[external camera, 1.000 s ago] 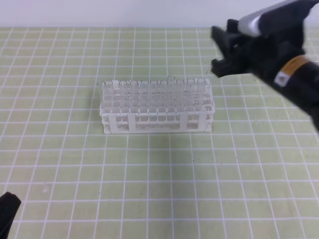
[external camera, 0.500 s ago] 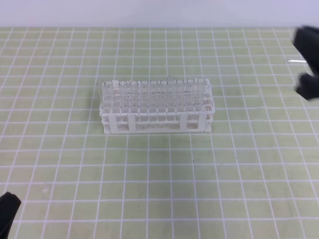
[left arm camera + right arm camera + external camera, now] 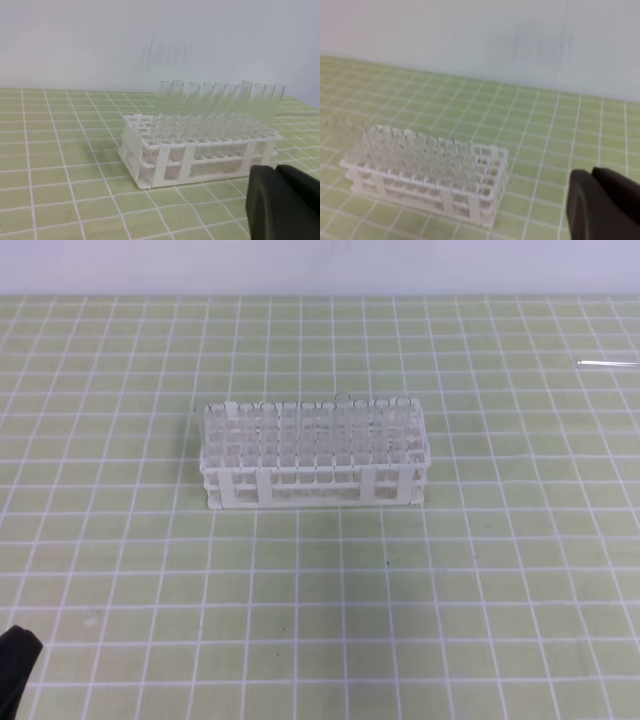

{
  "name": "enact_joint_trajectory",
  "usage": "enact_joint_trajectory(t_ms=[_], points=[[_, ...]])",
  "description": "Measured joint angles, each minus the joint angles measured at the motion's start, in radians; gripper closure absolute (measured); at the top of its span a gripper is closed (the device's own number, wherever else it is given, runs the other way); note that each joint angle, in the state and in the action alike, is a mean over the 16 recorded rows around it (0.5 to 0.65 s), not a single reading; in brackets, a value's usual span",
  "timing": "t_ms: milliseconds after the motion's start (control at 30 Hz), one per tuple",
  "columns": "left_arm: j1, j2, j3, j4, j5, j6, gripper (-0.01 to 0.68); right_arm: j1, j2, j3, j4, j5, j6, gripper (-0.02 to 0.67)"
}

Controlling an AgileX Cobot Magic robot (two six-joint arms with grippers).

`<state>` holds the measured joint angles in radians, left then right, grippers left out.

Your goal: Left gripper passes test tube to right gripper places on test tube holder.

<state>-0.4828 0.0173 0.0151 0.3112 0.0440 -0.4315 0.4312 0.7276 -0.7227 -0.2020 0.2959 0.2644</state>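
Here the test tube holder (image 3: 314,458) stands upright near the middle of the green gridded tabletop (image 3: 400,600), its long side facing the exterior high camera. It is a white lattice rack with open-framed sides, and clear tubes stand in it: the left wrist view shows a row of them (image 3: 220,100) rising above the top grid along the near side, leaning slightly. Which of these is the test tube of the task cannot be told; they look alike and are nearly transparent.

The left gripper (image 3: 276,202) shows in its own wrist view as a dark block at the lower right, its jaws pressed together with only a thin seam between them and nothing held. It sits low over the tabletop, apart from the rack, off the rack's near left corner. In the exterior high view only a black corner (image 3: 14,665) of that arm shows at the lower left edge.

The right gripper (image 3: 592,200) appears in its wrist view as a dark shape at the lower right, jaws closed on nothing, with the holder (image 3: 427,172) well to its left. A thin clear rod (image 3: 607,364) lies flat on the tabletop at the far right edge, well apart from the rack.
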Motion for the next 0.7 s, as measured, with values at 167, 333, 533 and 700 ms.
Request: enact_joint_trajectory(t_ms=[167, 333, 533, 700], points=[[0.000, 0.000, 0.000, 0.000, 0.001, 0.000, 0.675, -0.060, -0.138, 0.106, 0.007, -0.001, -0.018, 0.664], [0.000, 0.000, -0.001, 0.000, 0.002, 0.000, 0.675, -0.168, -0.338, 0.274, 0.026, -0.041, -0.033, 0.665], [0.000, 0.000, 0.001, 0.000, 0.000, 0.000, 0.675, -0.305, -0.578, 0.482, 0.055, -0.093, -0.043, 0.665], [0.000, 0.000, -0.001, 0.000, 0.000, 0.000, 0.675, -0.372, -0.694, 0.595, 0.073, -0.105, -0.043, 0.665]])
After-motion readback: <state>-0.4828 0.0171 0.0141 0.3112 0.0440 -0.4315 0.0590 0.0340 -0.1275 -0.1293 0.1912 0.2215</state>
